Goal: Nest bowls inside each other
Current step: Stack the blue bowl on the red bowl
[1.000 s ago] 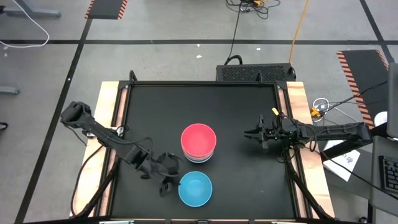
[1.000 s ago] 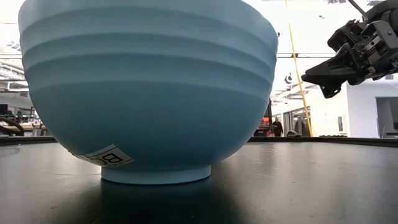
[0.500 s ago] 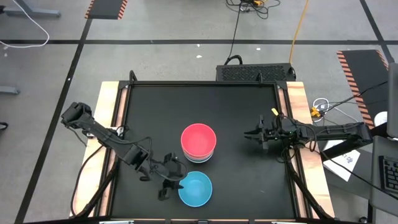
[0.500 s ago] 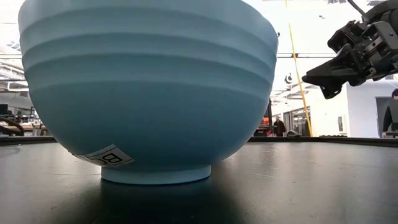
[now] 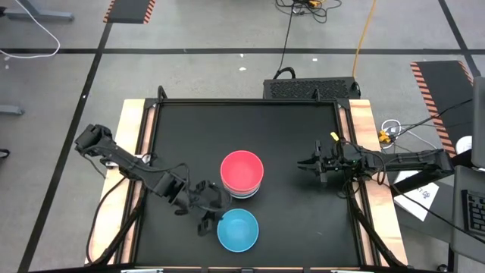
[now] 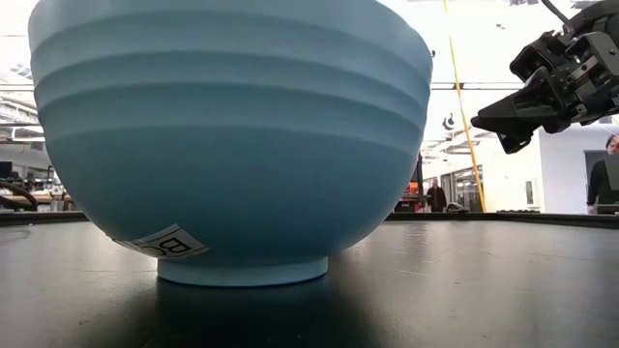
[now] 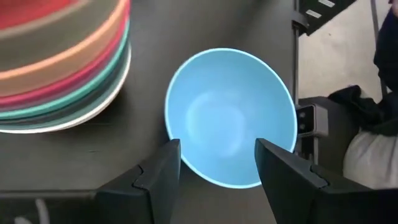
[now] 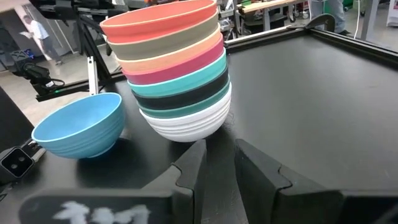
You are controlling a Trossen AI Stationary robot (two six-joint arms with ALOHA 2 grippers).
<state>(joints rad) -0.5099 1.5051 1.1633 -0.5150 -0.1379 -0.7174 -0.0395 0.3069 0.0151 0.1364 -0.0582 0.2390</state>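
Although our left gripper (image 5: 206,214) partly hides behind its arm, we see it spread wide, holding nothing, at nine o'clock of the light blue bowl (image 5: 238,230); the stack (image 5: 242,174) sits mid-table (image 5: 288,136); right gripper (image 5: 307,164) empty, narrowly parted.

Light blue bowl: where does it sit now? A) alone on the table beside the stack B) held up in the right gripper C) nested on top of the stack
A: the light blue bowl rests on the table, apart from the red-topped stack.
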